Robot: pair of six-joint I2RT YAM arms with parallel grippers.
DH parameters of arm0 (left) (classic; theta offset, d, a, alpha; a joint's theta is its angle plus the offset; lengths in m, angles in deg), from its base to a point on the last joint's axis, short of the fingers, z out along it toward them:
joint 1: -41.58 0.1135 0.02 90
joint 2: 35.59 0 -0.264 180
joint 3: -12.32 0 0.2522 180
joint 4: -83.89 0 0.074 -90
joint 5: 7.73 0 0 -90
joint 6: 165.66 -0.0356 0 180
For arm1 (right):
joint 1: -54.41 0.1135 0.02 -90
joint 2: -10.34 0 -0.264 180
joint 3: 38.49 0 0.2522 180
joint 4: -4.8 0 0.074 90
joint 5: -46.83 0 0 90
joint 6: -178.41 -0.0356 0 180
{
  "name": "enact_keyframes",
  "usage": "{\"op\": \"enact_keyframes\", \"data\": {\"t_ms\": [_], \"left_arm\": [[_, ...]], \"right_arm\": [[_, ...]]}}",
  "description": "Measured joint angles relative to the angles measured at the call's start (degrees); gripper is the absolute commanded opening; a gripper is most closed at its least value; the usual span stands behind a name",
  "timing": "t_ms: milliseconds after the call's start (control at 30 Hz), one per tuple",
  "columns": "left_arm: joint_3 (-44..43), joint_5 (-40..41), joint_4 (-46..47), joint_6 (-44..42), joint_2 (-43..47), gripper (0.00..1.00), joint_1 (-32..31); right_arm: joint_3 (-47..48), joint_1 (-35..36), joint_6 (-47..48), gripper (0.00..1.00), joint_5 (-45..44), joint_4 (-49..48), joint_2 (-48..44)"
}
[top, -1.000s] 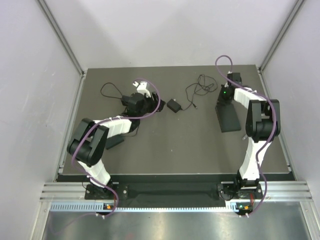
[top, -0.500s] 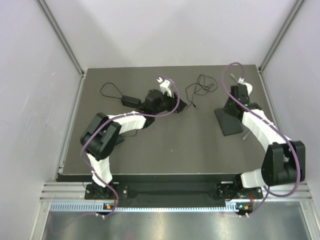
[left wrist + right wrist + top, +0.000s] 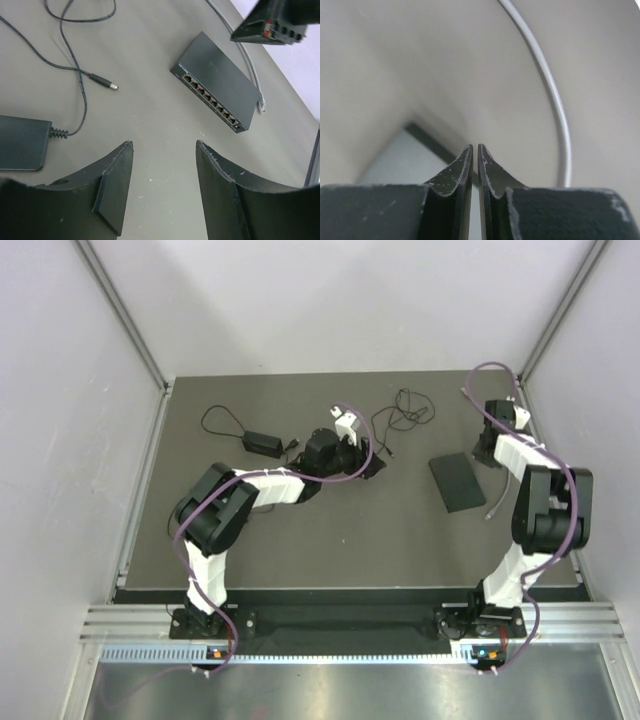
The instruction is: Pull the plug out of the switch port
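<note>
Well left of the switch (image 3: 458, 481), a black power adapter (image 3: 262, 442) lies on the dark bench (image 3: 300, 550), its cord looped beside it. Closer to the switch, on the same side, the left gripper (image 3: 368, 466) hangs over the bench with its fingers spread wide and nothing between them. The left wrist view shows a second adapter (image 3: 22, 142) below it, and a barrel connector (image 3: 102, 82) lying loose between the gripper and the switch. The switch lies flat, and its row of ports faces the left gripper; every port that shows looks empty. The plug (image 3: 489, 512) lies on the bench just right of the switch, on the end of a grey cable (image 3: 239, 40) and out of any port. The right gripper (image 3: 488, 448) sits just right of the switch's far corner. Its fingers are pressed almost together and hold nothing, with the grey cable curving past them.
</note>
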Motion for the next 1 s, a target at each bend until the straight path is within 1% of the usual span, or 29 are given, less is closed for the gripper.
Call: {"op": "enact_keyframes", "data": {"t_ms": [233, 400, 600, 667, 833, 933, 1000], "left_arm": [[-1.01, 0.15, -0.13, -0.04, -0.15, 0.59, 0.0], [-1.42, -0.02, -0.83, -0.11, -0.17, 0.59, 0.0], [-1.92, 0.0, -1.64, -0.24, -0.39, 0.59, 0.0], [-2.38, 0.24, -2.05, -0.22, -0.72, 0.59, 0.0], [-6.16, 0.7, -5.35, -0.22, -3.58, 0.58, 0.0], [-9.4, 0.44, -8.26, 0.04, -6.32, 0.57, 0.0], [-11.56, 0.39, -9.53, 0.52, -8.48, 0.56, 0.0]], "right_arm": [[7.85, -0.17, 2.12, 0.08, 5.38, -1.38, 9.07], [8.81, 0.55, 3.52, 0.06, 9.79, -1.6, 11.76], [8.81, 2.36, 6.34, 0.05, 14.64, -2.71, 11.82], [8.81, 4.04, 7.91, 0.05, 16.41, -2.73, 11.82], [8.68, 11.04, 11.04, 0.06, 20.31, -1.73, 11.72], [5.9, 13.75, 11.1, 0.07, 20.35, -1.77, 9.38], [2.38, 14.1, 10.62, 0.08, 17.68, -0.37, 5.07]]}}
